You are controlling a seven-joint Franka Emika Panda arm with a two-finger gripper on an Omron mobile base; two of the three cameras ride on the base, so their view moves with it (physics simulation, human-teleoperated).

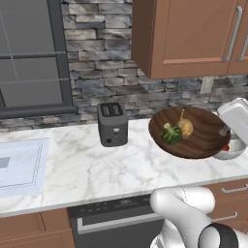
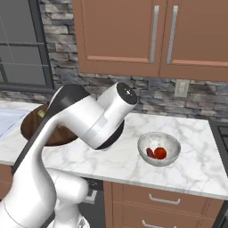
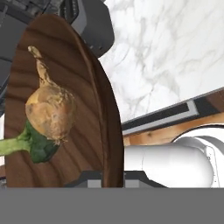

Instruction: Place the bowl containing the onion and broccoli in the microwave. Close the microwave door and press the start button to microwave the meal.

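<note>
1. The bowl (image 1: pixel 201 133) is wide, shallow, dark brown wood with clear grain, tilted up above the marble counter (image 1: pixel 87 167), at 3 o'clock from the toaster (image 1: pixel 112 124).
2. The tan onion (image 3: pixel 50 109) touches the green broccoli (image 3: pixel 37 146) inside.
3. The gripper (image 3: pixel 111 179) pinches the bowl's rim, jaws closed on it.

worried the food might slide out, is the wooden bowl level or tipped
Tipped. In the left base view the bowl is off the counter, its inside angled toward the camera, with the onion and broccoli inside.
</note>
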